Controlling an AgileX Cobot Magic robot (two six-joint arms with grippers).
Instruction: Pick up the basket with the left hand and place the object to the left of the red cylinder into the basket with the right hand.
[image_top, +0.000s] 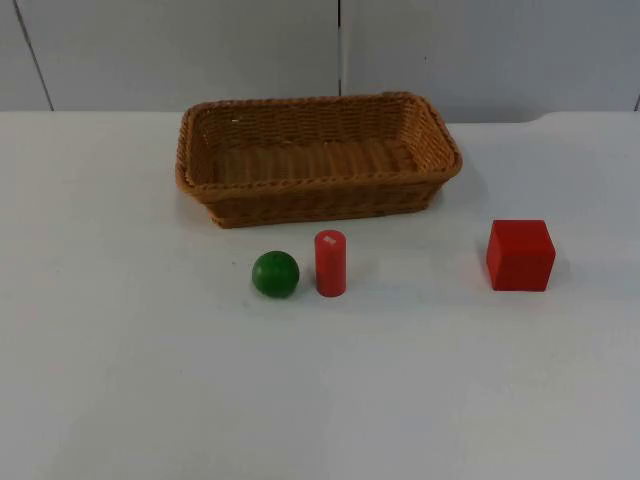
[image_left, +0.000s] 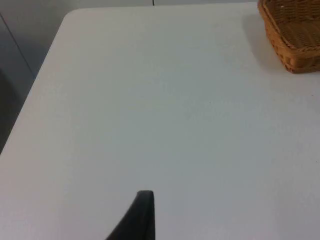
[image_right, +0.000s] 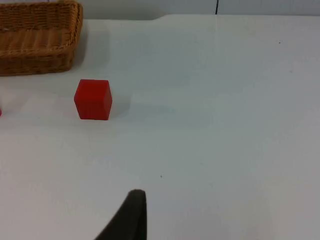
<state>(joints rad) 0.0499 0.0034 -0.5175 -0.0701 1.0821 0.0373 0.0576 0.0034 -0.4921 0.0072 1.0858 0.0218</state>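
Wicker basket (image_top: 318, 158): empty, at table's (image_top: 120, 380) far side. Green ball (image_top: 275, 274): just left of upright red cylinder (image_top: 330, 263). Red cube (image_top: 520, 255): well right. No writing legible. My grippers' grasp: both empty.

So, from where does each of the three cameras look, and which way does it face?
Top view: fixed above, facing down and forward at the wicker basket, green ball, red cylinder and red cube; no arm visible.
Left wrist view: on the left arm, facing the table's far left corner; one black fingertip.
Right wrist view: on the right arm, facing the cube; one black fingertip.
Shared: all three show the basket; top and right wrist show the cube.
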